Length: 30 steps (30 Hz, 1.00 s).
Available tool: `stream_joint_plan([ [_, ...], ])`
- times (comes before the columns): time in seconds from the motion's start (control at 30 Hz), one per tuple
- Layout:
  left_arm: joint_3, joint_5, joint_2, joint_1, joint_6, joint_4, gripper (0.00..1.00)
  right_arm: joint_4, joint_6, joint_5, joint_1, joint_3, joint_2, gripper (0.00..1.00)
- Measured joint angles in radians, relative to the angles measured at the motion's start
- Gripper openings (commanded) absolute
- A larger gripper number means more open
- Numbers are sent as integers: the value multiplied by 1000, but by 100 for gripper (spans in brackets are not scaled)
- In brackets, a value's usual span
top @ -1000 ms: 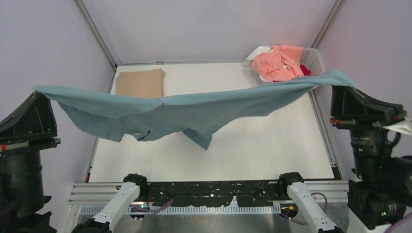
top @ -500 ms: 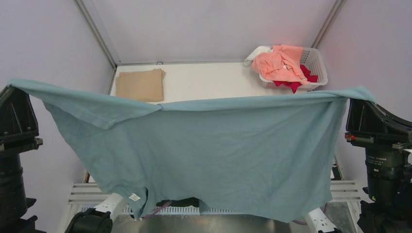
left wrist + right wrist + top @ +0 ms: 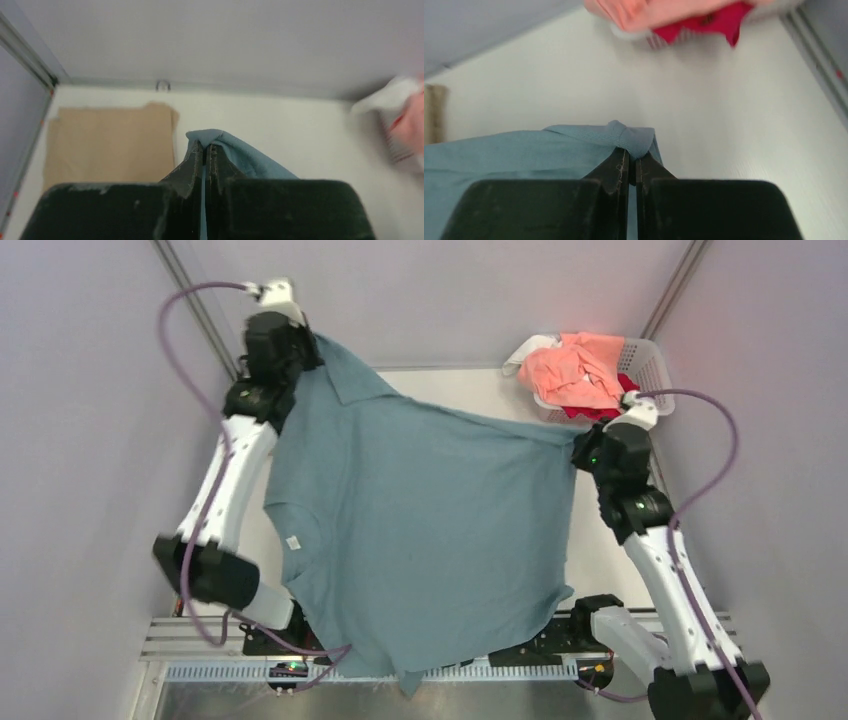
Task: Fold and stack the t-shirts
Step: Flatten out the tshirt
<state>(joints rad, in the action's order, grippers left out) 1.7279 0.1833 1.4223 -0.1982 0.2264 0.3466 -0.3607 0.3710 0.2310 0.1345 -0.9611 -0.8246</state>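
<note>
1. At the far right corner of the worktop (image 3: 460, 385), the white lattice basket (image 3: 650, 358) sits heaped. A peach-pink t-shirt (image 3: 572, 370) is piled on top, a red t-shirt (image 3: 696, 24) spills out over the near wall, and a white t-shirt (image 3: 524, 350) pokes over the left rim.
2. Up in the air, the teal-blue t-shirt (image 3: 430, 530) is stretched wide between both arms. Its lower edge hangs down past the worktop's near edge, over the arm bases.
3. The left tool (image 3: 205, 145) is high at the far left, clenched on one top corner. Its jaws are pressed together, with a fold of teal bunched at the tips.
4. The right tool (image 3: 629, 152) is lower, just in front of the basket, and grips the other top corner just as tightly.
5. Over at the far left corner, the tan t-shirt (image 3: 110, 145) lies folded flat on the worktop, well apart from the basket.
</note>
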Motion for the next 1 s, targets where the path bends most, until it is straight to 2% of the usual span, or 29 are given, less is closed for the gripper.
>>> stream_joint_plan([
  [0.1, -117, -40, 224, 3, -3, -21, 0, 12, 29, 7, -15, 136, -152, 6],
  [0.2, -126, -63, 431, 4, -16, -3, 0, 49, 53, -8, -50, 188, -301, 6],
  [0.27, -47, -65, 551, 4, -26, 58, 0, 105, 61, -31, -74, 187, -396, 6],
  [0.4, 234, -60, 750, 6, -34, 152, 0, 191, 85, -69, -109, 148, -581, 7],
  [0.5, 307, -60, 776, 8, -43, 169, 2, 235, 104, -87, -118, 119, -677, 11],
  [0.7, 341, -60, 782, 12, -47, 167, 11, 268, 123, -95, -119, 21, -775, 15],
  [0.8, 391, -60, 828, 14, -28, 164, 18, 286, 134, -94, -128, -42, -817, 24],
  [0.83, 414, -60, 846, 15, -18, 164, 27, 290, 138, -94, -132, -56, -829, 28],
  [0.87, 445, -58, 873, 16, -1, 163, 40, 295, 144, -92, -139, -72, -843, 38],
  [0.9, 480, -56, 902, 17, 14, 167, 65, 299, 152, -90, -146, -85, -857, 44],
  [0.93, 517, -58, 931, 19, 29, 169, 88, 303, 159, -87, -153, -95, -867, 55],
  [0.97, 544, -63, 953, 19, 48, 171, 98, 306, 164, -84, -157, -99, -873, 59],
  [1.0, 571, -72, 975, 21, 63, 174, 99, 308, 167, -83, -161, -101, -876, 65],
])
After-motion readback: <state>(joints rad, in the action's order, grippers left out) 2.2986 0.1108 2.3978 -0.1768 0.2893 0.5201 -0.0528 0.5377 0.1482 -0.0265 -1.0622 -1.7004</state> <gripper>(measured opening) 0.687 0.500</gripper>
